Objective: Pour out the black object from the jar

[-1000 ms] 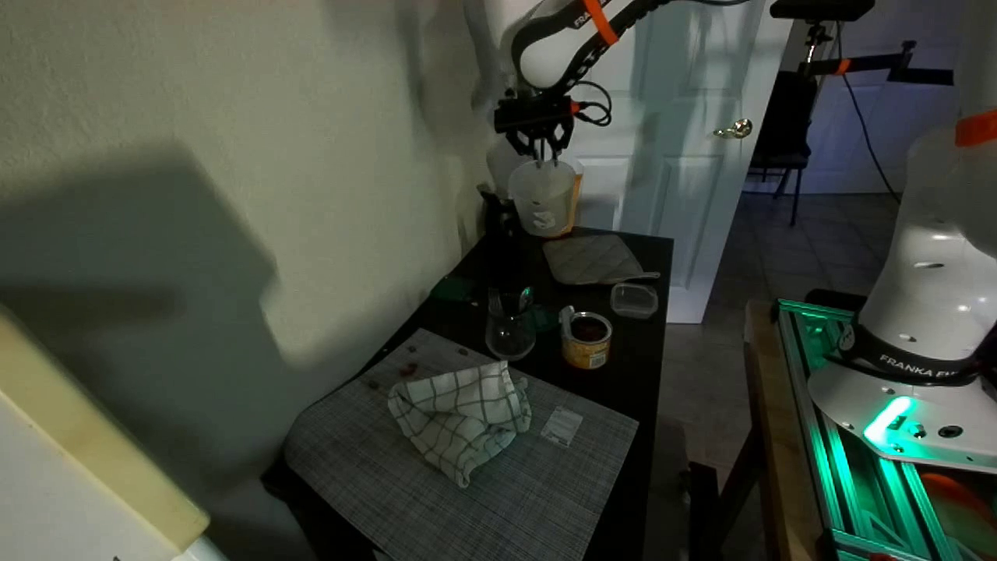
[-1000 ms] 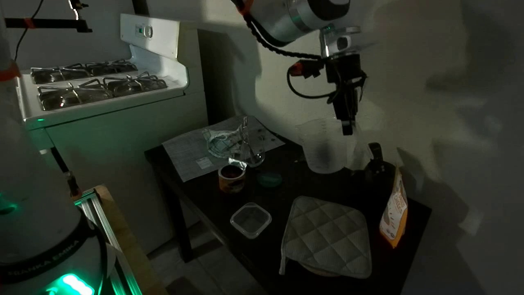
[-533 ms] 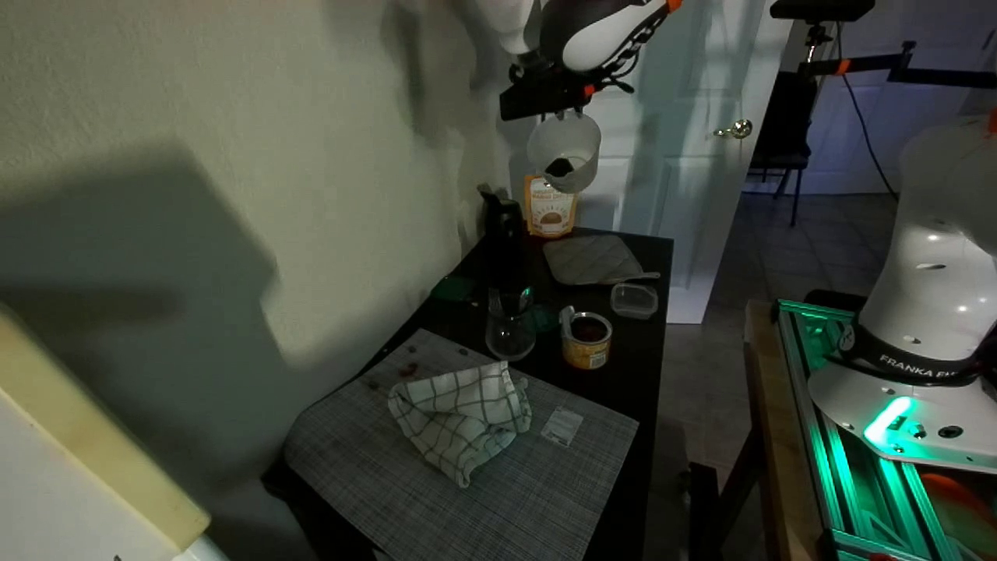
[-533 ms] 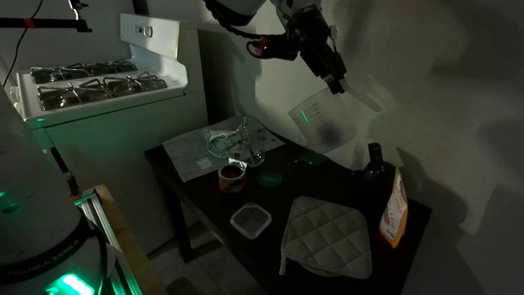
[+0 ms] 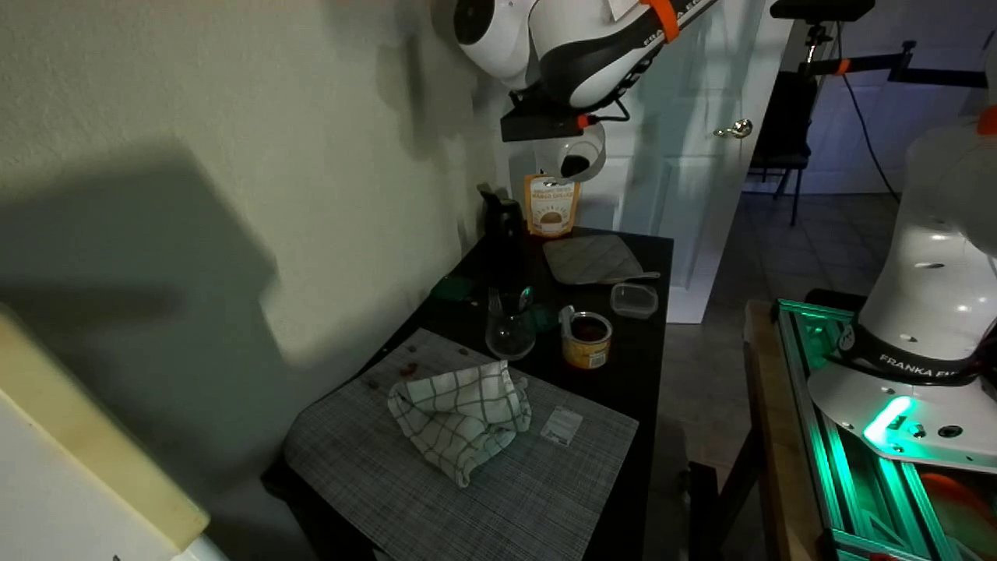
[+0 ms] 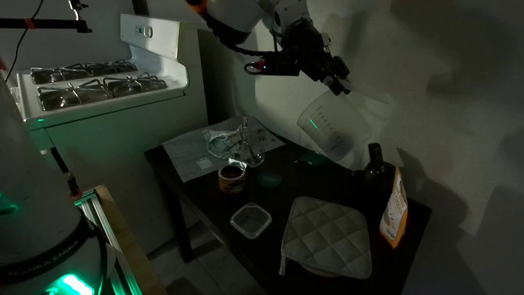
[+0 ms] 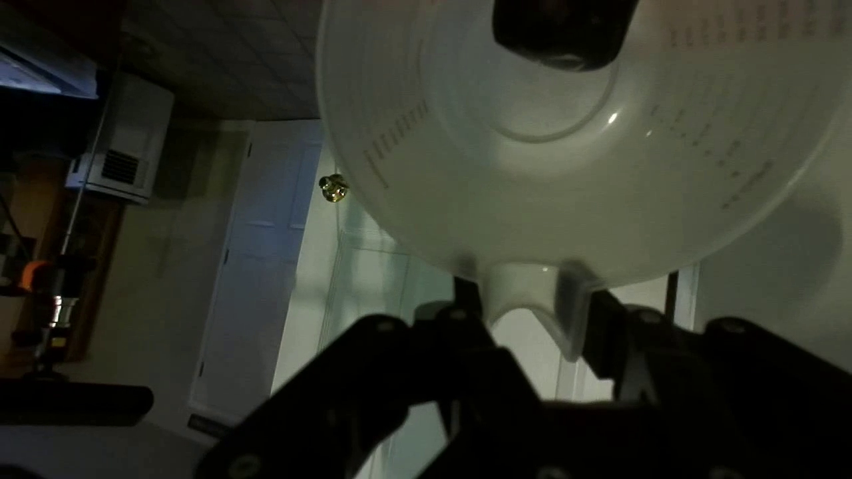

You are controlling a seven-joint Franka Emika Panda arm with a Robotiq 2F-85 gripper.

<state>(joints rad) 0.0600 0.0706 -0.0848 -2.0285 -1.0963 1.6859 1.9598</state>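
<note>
The jar is a greyish translucent container with measuring marks. It hangs tilted above the back of the dark table near the wall in both exterior views, its wall showing in an exterior view. The wrist view looks into its open mouth, its inner wall pale. The black object lies inside near the jar's base; in an exterior view it shows as a dark patch in the jar. My gripper is shut on the jar's handle; it also shows in an exterior view. In another exterior view the wrist hides the fingers.
Below and around are a dark bottle, an orange-white pouch, a quilted potholder, a clear square tub, an opened can and a stemless-looking glass with cutlery. A checked towel lies on the mat. The wall stands close behind.
Between one second and half a second ago the jar went from upright and low to raised and tilted, uncovering the pouch. Since then it has shifted slightly, still held with the black object inside.
</note>
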